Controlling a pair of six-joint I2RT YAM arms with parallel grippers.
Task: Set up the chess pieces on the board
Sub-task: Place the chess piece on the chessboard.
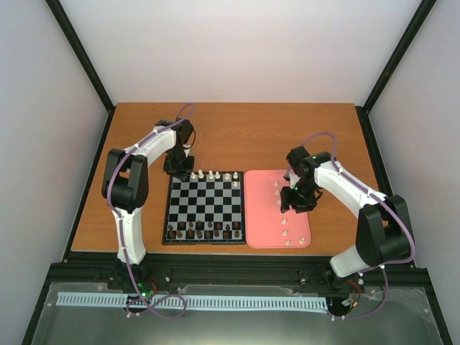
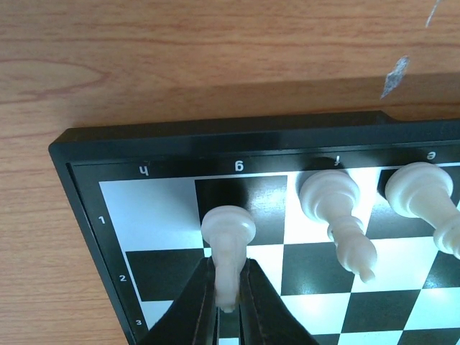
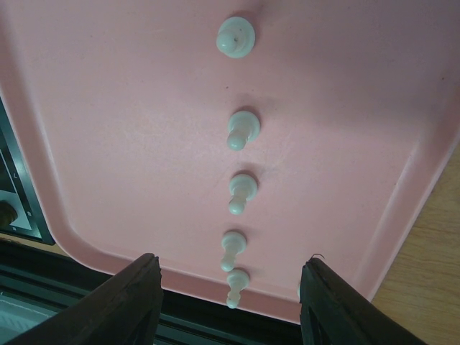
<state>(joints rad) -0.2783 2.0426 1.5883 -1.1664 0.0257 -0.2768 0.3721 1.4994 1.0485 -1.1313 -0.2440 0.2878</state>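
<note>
Left claw (image 2: 228,284) clamps a white piece (image 2: 228,233) to seat it on the board (image 2: 215,140); right claw (image 3: 230,269) hangs wide, empty, over the tray (image 3: 108,108).

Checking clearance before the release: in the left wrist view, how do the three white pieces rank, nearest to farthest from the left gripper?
1. held white piece: clamped between the fingers of the left gripper, over the g column.
2. f-column white piece: just to the right in view.
3. e-column white piece: at the view's right edge.
</note>
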